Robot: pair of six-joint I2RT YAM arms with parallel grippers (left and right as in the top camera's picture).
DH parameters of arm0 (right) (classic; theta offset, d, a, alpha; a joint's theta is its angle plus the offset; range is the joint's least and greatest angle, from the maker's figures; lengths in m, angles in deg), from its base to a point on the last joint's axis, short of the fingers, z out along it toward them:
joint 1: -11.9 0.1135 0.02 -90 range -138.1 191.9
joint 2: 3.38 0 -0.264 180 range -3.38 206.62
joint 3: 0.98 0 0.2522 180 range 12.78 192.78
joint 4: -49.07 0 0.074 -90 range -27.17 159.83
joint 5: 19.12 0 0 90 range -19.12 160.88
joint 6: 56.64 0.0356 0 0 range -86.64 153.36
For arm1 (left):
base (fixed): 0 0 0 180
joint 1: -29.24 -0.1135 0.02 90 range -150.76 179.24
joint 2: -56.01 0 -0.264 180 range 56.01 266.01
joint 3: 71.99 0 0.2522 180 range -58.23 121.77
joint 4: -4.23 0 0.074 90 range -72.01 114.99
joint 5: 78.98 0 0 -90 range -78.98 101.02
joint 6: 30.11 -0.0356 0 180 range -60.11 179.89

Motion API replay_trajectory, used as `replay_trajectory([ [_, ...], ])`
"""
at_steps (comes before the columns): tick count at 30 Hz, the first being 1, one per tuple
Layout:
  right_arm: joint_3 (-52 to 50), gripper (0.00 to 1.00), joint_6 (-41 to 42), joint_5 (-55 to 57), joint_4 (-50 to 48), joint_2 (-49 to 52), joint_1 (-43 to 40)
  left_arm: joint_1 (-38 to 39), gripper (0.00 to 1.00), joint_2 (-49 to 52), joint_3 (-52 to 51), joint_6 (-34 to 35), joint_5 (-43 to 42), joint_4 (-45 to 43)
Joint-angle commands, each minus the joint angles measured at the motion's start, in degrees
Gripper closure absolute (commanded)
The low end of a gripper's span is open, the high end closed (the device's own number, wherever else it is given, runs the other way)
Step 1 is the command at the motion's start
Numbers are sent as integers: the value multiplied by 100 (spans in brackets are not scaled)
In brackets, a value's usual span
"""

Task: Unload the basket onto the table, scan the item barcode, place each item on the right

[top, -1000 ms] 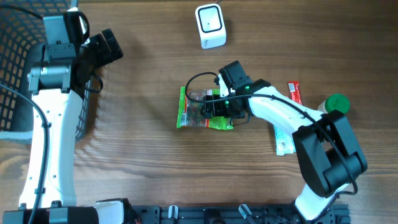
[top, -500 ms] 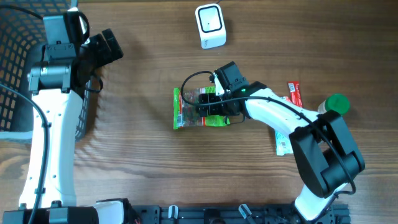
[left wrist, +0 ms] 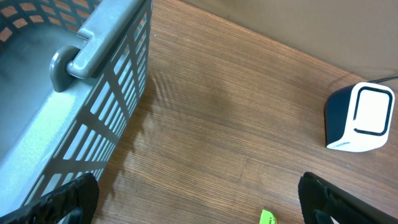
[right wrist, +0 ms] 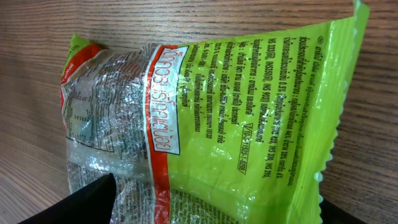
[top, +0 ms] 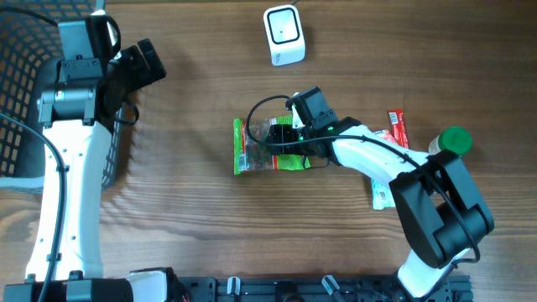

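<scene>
Wood-grain table (top: 193, 218), grey basket (top: 17, 101) at left edge. Green snack packet (top: 243, 148) lies flat mid-table, well apart from the white barcode scanner (top: 284, 34). Right gripper (right wrist: 217, 208) spread, straddling the packet, no pinch evident. Left gripper (left wrist: 199, 202) spread, empty, beside the basket. Risk: slick film could skid or buckle under closing jaws; barcode may face away.

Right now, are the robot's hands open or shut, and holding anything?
Left gripper: open, holding nothing.
Right gripper: open, jaws either side of the green snack bag, no clear grip on it.
</scene>
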Motion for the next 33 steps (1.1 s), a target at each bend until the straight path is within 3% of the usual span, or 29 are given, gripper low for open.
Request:
replay_trajectory([
  [1, -188, 16, 125, 90, 74, 122, 20, -20, 0, -42, 48, -50, 15, -15],
  [27, -188, 16, 103, 92, 98, 122, 20, -20, 0, -42, 48, -26, 9, -17],
  [28, -188, 16, 105, 92, 92, 122, 20, -20, 0, -42, 48, 46, -262, -35],
  [30, -188, 16, 114, 94, 92, 122, 20, -15, 0, -44, 48, 212, -1327, 743],
  [32, -188, 16, 116, 92, 94, 122, 20, -15, 0, 7, 46, 205, -1788, 1143],
  [33, -188, 16, 116, 92, 92, 122, 20, -4, 44, 42, 9, 208, -1788, 1440],
])
